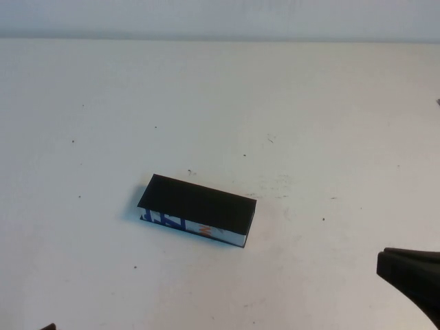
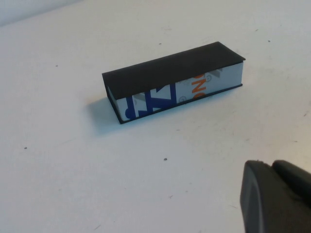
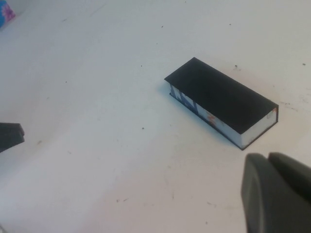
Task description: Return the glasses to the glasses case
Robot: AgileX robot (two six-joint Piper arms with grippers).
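Observation:
The glasses case is a black rectangular box with a blue, white and orange printed side. It lies shut, lid flat, in the middle of the white table, and also shows in the left wrist view and the right wrist view. The glasses are hidden or out of view. My right gripper is shut and empty at the table's near right, well apart from the case; its fingers meet in its wrist view. My left gripper is shut and empty at the near left, only a sliver in the high view.
The white table bears small dark specks and scuffs. Its back edge meets a pale wall. A small blue and pink object sits at the edge of the right wrist view, far from the case.

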